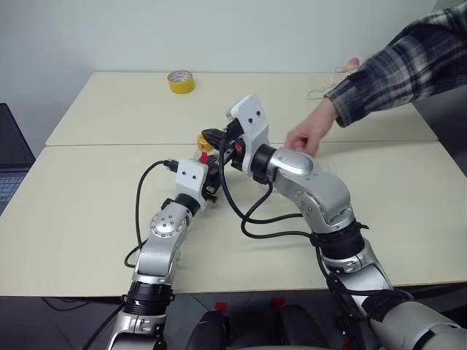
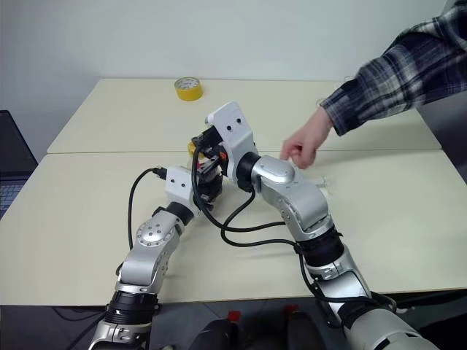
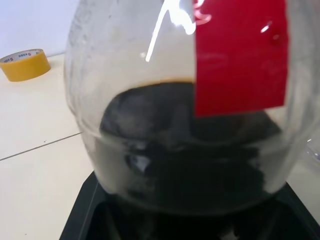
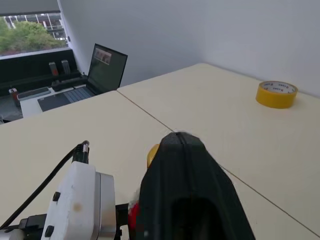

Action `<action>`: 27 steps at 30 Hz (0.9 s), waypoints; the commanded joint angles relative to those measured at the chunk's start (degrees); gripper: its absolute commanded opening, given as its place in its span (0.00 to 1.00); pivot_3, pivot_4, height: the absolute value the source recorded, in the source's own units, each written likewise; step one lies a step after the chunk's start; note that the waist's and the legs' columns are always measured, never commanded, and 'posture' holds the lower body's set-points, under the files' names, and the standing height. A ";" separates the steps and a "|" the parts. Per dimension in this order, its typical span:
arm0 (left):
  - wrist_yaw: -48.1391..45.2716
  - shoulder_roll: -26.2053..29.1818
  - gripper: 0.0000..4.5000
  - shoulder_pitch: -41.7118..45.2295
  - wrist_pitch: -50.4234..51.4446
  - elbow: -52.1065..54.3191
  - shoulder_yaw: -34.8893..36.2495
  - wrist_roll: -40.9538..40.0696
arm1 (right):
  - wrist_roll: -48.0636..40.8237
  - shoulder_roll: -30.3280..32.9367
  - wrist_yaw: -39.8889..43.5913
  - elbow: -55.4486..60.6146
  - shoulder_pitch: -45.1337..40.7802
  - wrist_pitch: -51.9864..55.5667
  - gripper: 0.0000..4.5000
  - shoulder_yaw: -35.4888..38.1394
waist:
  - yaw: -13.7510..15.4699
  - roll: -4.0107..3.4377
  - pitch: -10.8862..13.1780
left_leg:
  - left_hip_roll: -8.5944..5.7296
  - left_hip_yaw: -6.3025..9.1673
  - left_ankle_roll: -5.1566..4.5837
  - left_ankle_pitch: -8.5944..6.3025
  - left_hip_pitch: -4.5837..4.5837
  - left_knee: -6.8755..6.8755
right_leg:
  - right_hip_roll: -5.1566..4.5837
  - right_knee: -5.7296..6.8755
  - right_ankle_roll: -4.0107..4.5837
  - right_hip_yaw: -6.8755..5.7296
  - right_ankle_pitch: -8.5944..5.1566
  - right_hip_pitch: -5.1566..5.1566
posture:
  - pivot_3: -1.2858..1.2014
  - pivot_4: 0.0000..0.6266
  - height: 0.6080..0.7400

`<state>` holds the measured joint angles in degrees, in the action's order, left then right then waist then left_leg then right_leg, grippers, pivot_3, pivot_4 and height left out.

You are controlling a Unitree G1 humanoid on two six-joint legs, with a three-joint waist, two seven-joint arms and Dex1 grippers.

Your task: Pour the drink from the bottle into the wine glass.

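The bottle [image 3: 150,100] stands upright on the table, its round clear body held between the fingers of my left gripper [image 1: 211,186]. The dark drink [image 3: 190,170] fills its lower half, under a red label [image 3: 240,60]. The bottle's yellow cap [image 1: 205,141] peeks out beside my right gripper [image 4: 182,137], which reaches in level at cap height with its black fingers shut together. I cannot tell whether they pinch the cap. A faint clear glint [image 2: 325,182] on the table under a person's hand may be the wine glass, though its shape is unclear.
A person's hand [image 1: 303,138] in a plaid sleeve [image 1: 394,65] reaches over the table from the right, close to my right forearm. A yellow tape roll [image 1: 181,82] lies at the back. A laptop [image 4: 105,65] sits off to the left. Black cables [image 1: 241,211] hang between my arms.
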<state>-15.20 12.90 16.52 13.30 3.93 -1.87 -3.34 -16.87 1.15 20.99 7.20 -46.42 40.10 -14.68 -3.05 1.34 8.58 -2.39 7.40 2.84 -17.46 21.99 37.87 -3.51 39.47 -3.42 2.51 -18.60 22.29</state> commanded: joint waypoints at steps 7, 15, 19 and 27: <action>0.32 0.13 0.46 0.72 -1.48 3.63 0.57 0.18 | -1.43 -1.21 0.34 2.75 -1.42 -0.49 0.43 3.29 | -0.05 0.00 0.00 | 0.00 0.01 0.00 0.00 0.00 0.00 | 0.00 0.01 0.00 -0.01 0.00 0.00 | 0.52 0.24 1.00; 0.47 0.29 0.46 0.19 -1.60 3.92 0.60 0.45 | -0.71 0.94 2.91 4.09 -1.40 3.68 0.74 1.20 | -0.12 0.00 0.00 | 0.00 0.01 0.00 0.00 0.00 0.00 | 0.00 0.01 0.00 -0.01 0.00 0.00 | 0.52 0.24 1.00; 0.45 0.23 0.46 -0.06 -1.58 4.16 0.43 0.51 | 0.75 0.69 2.20 3.06 -1.37 3.01 0.74 0.78 | -0.19 0.00 0.00 | 0.00 0.02 0.00 0.00 0.00 -0.01 | 0.00 0.02 0.00 -0.02 0.00 0.01 | 0.52 0.24 1.00; 0.18 0.16 0.46 -0.22 -1.59 4.33 0.14 0.55 | 2.41 0.76 3.11 2.27 -1.58 1.92 0.74 -0.59 | -0.19 0.00 0.00 | -0.01 0.02 0.00 0.00 0.01 0.00 | -0.01 0.03 0.00 -0.03 0.00 0.01 | 0.52 0.24 1.00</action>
<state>-15.16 13.08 16.05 13.30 4.19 -1.88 -2.97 -14.62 2.17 23.68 8.49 -46.79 43.20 -15.01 -3.24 1.34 8.58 -2.40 7.42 2.84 -17.46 21.99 37.87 -3.53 39.50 -3.42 2.48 -18.60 22.30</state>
